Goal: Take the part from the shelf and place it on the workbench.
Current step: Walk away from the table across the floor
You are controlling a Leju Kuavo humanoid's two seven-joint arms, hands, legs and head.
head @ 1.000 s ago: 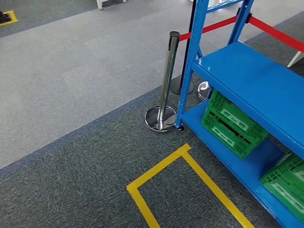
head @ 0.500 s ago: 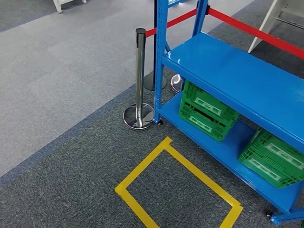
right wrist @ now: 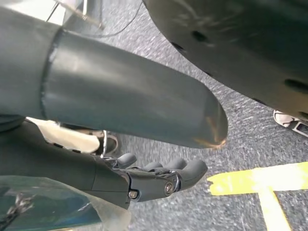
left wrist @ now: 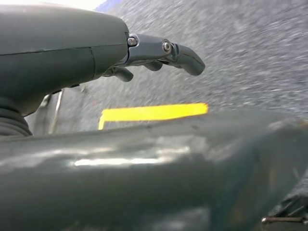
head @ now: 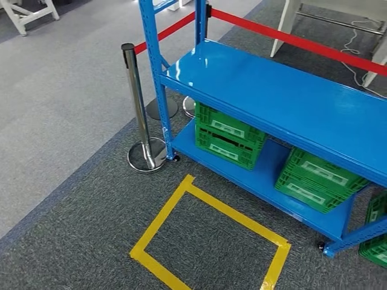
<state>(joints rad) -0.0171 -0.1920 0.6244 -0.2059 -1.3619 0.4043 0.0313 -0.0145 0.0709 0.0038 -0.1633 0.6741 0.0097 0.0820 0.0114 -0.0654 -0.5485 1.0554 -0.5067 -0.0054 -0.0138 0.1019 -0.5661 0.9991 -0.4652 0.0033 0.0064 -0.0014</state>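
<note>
The blue shelf (head: 283,96) stands ahead on the right, and the part of its upper board in view is bare. Green crates (head: 228,136) (head: 317,179) sit on its lower board. I see no part on it. My left hand (left wrist: 160,50) hangs over the carpet with its fingers stretched out and holds nothing. My right hand (right wrist: 160,175) hangs the same way, fingers nearly straight. A translucent bluish film (right wrist: 54,211) lies by its wrist; I cannot tell what it is.
A yellow tape square (head: 233,211) marks the carpet in front of the shelf. A chrome stanchion (head: 136,103) with a red belt (head: 296,41) stands at the shelf's left post. Another green crate (head: 377,229) sits on the floor at far right. A person's shoe (right wrist: 290,122) is near.
The camera has swung to the right, so the shelf, stanchion and tape square have shifted left in the picture. More of the shelf and another crate have come into sight.
</note>
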